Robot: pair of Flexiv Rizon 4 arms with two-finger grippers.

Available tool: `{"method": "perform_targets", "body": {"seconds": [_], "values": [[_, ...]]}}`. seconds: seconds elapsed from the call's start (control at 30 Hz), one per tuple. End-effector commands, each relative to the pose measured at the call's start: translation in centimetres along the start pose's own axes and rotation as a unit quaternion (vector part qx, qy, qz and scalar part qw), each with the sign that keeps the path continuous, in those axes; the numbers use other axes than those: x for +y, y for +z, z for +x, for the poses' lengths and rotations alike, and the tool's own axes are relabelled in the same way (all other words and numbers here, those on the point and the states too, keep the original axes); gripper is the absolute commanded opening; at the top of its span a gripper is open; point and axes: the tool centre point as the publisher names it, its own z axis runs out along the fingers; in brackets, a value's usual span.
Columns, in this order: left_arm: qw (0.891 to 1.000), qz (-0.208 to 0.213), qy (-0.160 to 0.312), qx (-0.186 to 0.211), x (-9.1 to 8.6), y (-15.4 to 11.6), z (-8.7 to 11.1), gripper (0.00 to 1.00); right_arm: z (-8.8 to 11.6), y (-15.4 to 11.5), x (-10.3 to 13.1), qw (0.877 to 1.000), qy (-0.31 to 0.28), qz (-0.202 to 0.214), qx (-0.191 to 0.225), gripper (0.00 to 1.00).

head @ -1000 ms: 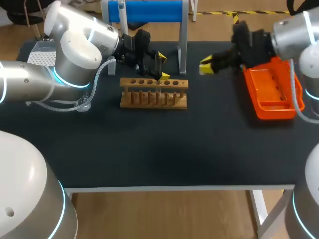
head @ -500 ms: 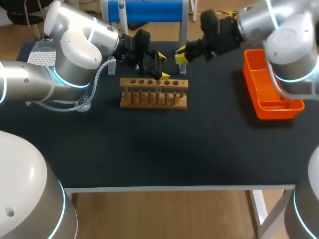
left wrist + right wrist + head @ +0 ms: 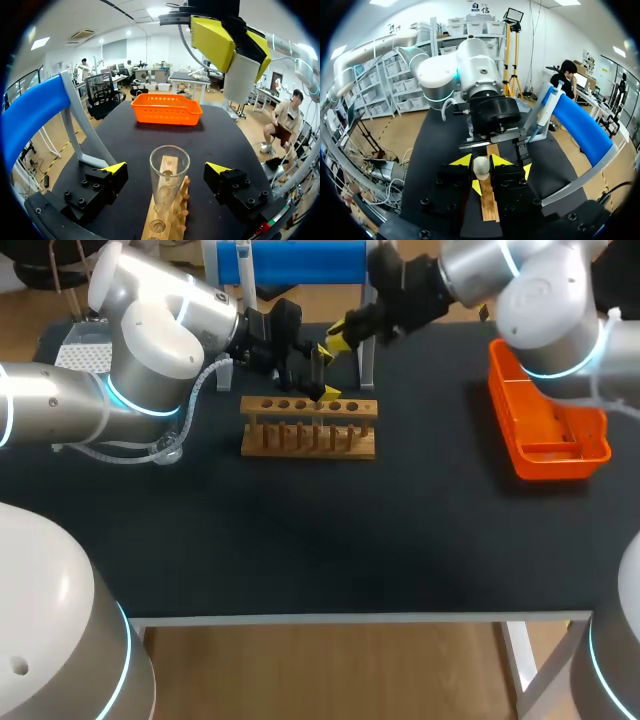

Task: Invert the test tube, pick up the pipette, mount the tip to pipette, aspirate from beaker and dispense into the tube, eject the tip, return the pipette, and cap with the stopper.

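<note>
A clear test tube (image 3: 169, 176) stands upright, mouth up, in the wooden rack (image 3: 308, 427). My left gripper (image 3: 167, 170) straddles it, open, with neither finger touching the glass. In the head view the left gripper (image 3: 325, 373) sits at the rack's back edge. My right gripper (image 3: 338, 336) hovers just behind and above it, shut on a small white stopper (image 3: 481, 167), which is also seen above the tube (image 3: 242, 77) in the left wrist view. The pipette (image 3: 243, 262) hangs on the blue stand (image 3: 305, 260).
An orange tray (image 3: 545, 418) lies at the right of the table. A tip box (image 3: 85, 352) sits at the far left behind my left arm. The stand's metal leg (image 3: 367, 340) rises close beside the right gripper.
My right arm has swung left from over the orange tray to just behind the rack, carrying the stopper. The left arm and the tube have not moved.
</note>
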Motion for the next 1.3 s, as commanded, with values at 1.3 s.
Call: {"method": "perform_targets", "body": {"seconds": [1.3], "values": [[1.0,-0.002,-0.001,0.002,-0.1,0.0,-0.1,1.0,-2.9,3.6,-0.9,0.999,0.021,0.029,-0.001,0.0]]}}
